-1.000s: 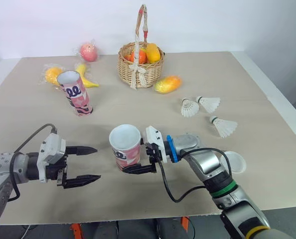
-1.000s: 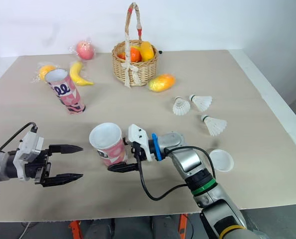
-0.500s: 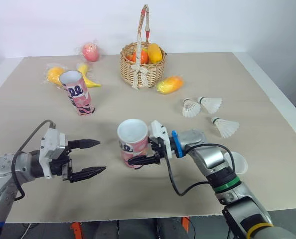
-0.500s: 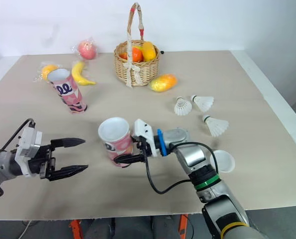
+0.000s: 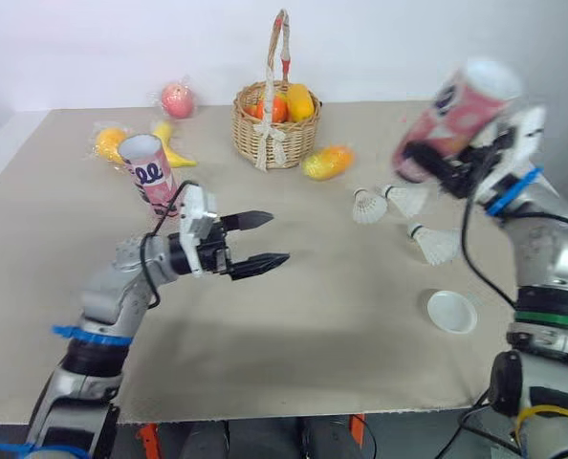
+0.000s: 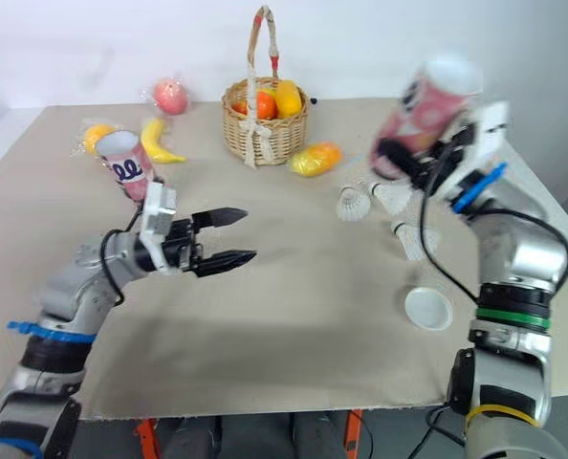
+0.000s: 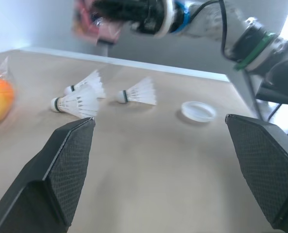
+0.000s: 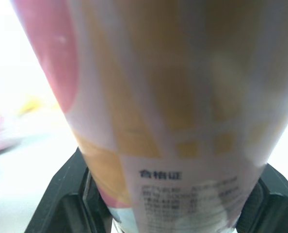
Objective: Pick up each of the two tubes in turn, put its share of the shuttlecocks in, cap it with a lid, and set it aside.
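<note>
Pink cardboard tube with orange patches, dark lettering and a white inner rim hangs tilted in the air over the right side of the table, open mouth up. It is above the shuttlecocks and touches nothing below. The right wrist view shows small printed text low on its wall. A second tube of the same pattern stands open-topped at the table's far left, just beside a banana. Three white shuttlecocks lie on their sides right of centre, two close together and one nearer the robot. A white lid lies flat near the right front edge, apart from them. The table is beige and matte, against a plain white wall. A wicker basket of fruit sits at the back centre, an orange-yellow fruit beside it, and a wrapped peach and a bagged orange sit at the back left. The right tool is clamped on the raised tube near its lower end, one finger on each side. The left tool hovers over the table centre, fingers spread wide and empty, touching nothing.
</note>
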Controlling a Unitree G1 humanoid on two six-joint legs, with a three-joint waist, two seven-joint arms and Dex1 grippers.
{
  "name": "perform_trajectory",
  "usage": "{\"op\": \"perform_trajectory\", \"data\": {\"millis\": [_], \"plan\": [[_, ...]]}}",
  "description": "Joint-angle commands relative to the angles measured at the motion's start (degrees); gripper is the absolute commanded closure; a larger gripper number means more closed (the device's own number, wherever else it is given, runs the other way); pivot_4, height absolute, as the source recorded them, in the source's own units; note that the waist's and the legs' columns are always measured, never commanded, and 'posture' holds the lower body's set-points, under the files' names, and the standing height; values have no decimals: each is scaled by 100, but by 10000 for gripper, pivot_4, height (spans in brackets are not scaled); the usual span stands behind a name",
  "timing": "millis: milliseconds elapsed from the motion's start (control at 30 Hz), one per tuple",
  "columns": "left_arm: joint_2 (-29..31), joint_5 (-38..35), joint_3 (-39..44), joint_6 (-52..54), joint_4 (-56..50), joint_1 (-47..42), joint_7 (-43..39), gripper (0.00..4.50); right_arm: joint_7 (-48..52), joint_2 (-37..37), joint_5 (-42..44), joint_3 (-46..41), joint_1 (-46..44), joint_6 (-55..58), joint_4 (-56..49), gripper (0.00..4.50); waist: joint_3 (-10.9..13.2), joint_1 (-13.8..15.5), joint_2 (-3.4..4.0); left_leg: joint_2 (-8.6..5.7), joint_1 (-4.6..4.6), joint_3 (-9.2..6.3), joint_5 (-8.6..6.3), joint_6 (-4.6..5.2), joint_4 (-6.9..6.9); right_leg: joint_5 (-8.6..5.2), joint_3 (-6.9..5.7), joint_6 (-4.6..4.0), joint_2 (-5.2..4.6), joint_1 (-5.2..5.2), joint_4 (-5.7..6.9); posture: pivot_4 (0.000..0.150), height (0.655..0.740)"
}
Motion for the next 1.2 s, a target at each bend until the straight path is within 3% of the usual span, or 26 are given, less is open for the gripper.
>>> {"op": "perform_trajectory", "data": {"millis": [33,233,433,767,800,867,1200], "plan": [[-255,280,-58,-222,366,-348,238,0,-906,-311,-323,-369,-294,-515,726,15426,0,-20,0,-3,-1,2,0,0,-1,0,3,0,-2,-2,0,1500,7400],[-483,358,-74,-276,581,-504,203,0,-1785,-351,-551,-435,-485,-856,2016,15426,-1,-94,4,-6,2,6,0,4,-6,-1,10,2,-4,-3,-1,1500,7400],[-891,500,-43,-1383,514,-558,88,0,-2038,-226,-762,-290,-621,-1349,3336,15426,-1,-85,6,-13,2,8,5,5,-5,1,12,5,-11,-1,-1,1500,7400],[-1115,381,-80,-1313,457,-529,38,0,-2184,-173,-871,-230,-685,-1629,4288,15426,-2,-85,6,-41,3,8,20,-8,-2,4,13,27,-38,11,-1,1500,7400],[-1090,382,-95,-1293,440,-493,6,0,-2206,-163,-833,-274,-675,-1618,4335,8386,-2,-85,6,-43,4,8,22,-9,-2,5,13,30,-40,12,-2,1500,7400],[-1057,381,-109,-1270,417,-452,-23,0,-2186,-158,-783,-323,-664,-1608,4392,393,-2,-87,6,-45,4,8,24,-12,-1,7,13,34,-42,17,-4,1500,7400],[-934,319,-57,-1122,355,-390,-100,0,-1713,-440,-699,-321,-452,-1439,4057,393,-2,-90,7,-67,2,8,27,-11,-5,0,15,49,-66,17,-6,1500,7400]]}}
